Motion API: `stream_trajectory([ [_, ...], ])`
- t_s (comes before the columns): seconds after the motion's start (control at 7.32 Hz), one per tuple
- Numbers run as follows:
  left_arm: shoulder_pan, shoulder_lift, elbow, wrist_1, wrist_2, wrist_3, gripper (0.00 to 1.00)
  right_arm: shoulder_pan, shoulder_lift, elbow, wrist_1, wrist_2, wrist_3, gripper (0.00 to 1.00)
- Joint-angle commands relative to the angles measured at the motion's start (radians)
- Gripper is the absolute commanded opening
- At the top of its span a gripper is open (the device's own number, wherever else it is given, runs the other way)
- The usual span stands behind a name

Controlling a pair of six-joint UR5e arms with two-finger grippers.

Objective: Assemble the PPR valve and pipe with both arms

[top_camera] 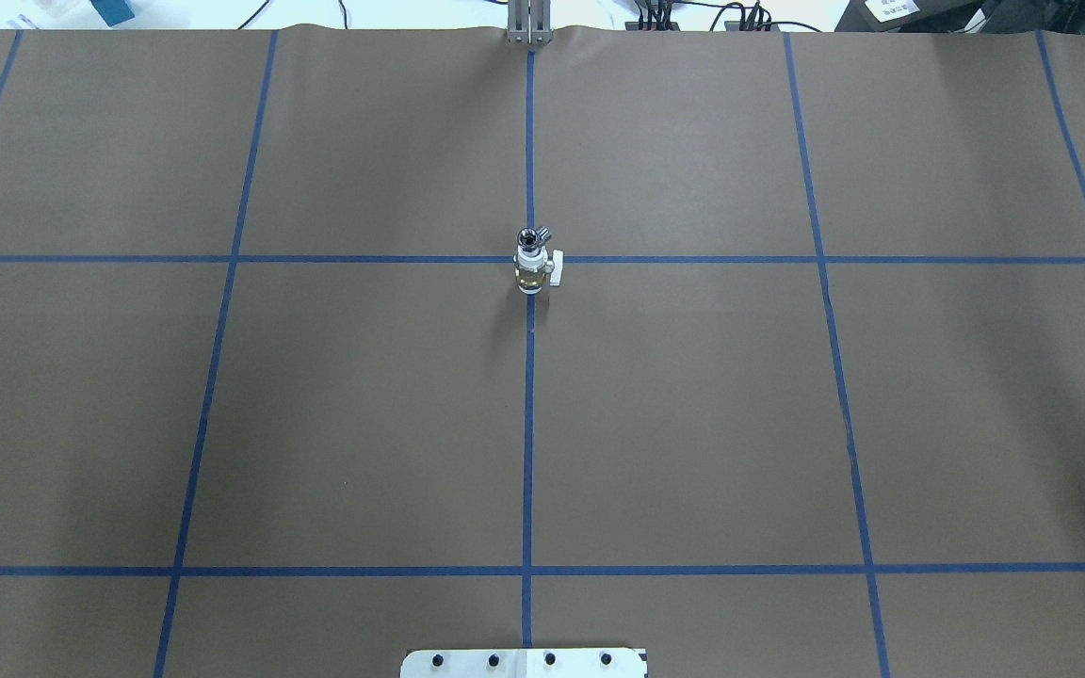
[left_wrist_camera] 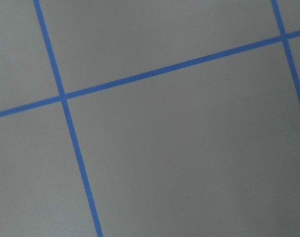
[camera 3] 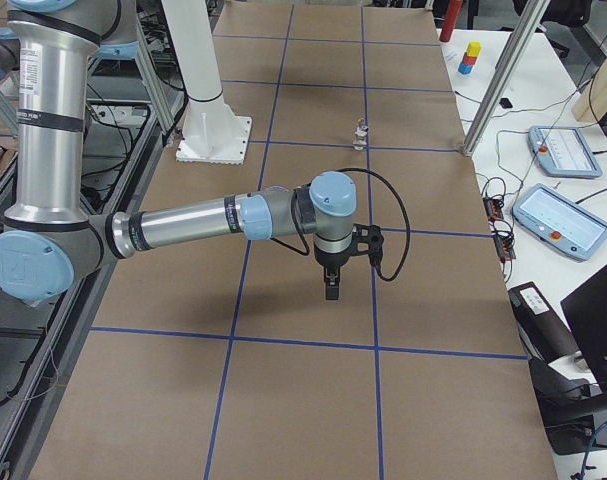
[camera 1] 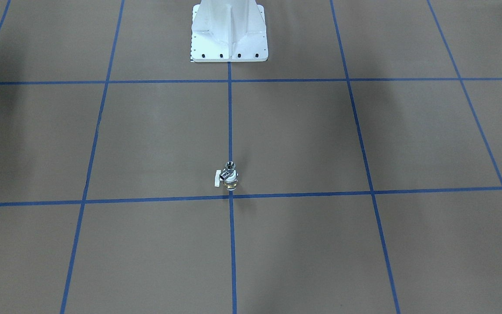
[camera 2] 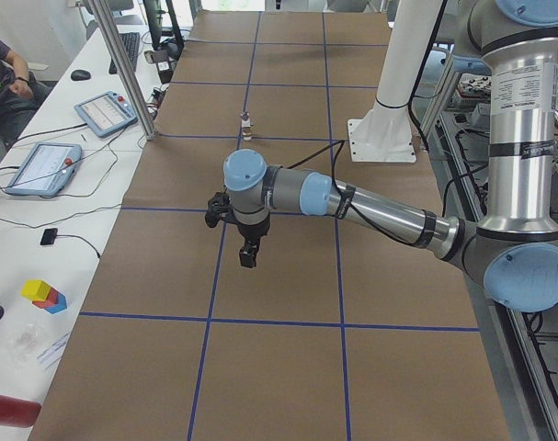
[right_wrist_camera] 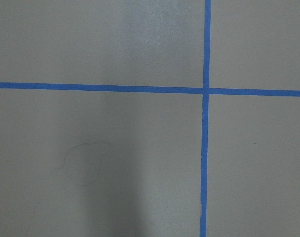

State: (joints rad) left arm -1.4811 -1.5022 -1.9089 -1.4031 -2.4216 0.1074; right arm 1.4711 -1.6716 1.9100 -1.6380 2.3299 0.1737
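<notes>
Valve (top_camera: 533, 275) stands upright at the tabletop (top_camera: 693, 424) centre, on the blue tape (top_camera: 527, 424) crossing, with its handle (top_camera: 557, 268) out to one side. Pipe (top_camera: 533, 235) sits on its top end, touching it. The join looks made, so the task seems at its closing step. How deep the pipe seats is too small to tell.

Both arms hang well apart from the pair. Left claw (camera 2: 248, 255) hovers over bare tabletop far left and right claw (camera 3: 330, 288) far right, with nothing seen in either.

Claw state can't be told. The left one is only a cut-off black sliver at the front view's edge and otherwise shows just in the left view, and the right one shows in a side view alone. Wrist views show only tape lines.

The next move probably calls for nothing but a seating check. Any regrip means a long reach back to centre, one claw on the valve and one on the pipe.
</notes>
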Motion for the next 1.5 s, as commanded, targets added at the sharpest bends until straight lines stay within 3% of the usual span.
stream_trajectory([
  [0.0, -0.068, -0.007, 0.056, -0.007, 0.022, 0.101, 1.0, -0.009, 0.076, -0.003, -0.101, -0.001, 0.0, 1.0],
  [0.27, -0.068, -0.009, 0.053, -0.008, 0.131, 0.104, 1.0, -0.012, 0.078, -0.002, -0.111, -0.044, -0.002, 1.0],
  [0.68, -0.07, 0.002, 0.05, 0.0, 0.124, 0.113, 1.0, -0.012, 0.07, 0.001, -0.102, -0.063, -0.003, 1.0],
  [0.96, -0.07, -0.001, 0.045, -0.002, 0.13, 0.117, 1.0, -0.012, 0.059, -0.009, -0.103, -0.09, -0.198, 1.0],
  [1.37, -0.07, -0.004, 0.045, -0.005, 0.133, 0.118, 1.0, -0.012, 0.052, -0.012, -0.103, -0.09, -0.224, 1.0],
])
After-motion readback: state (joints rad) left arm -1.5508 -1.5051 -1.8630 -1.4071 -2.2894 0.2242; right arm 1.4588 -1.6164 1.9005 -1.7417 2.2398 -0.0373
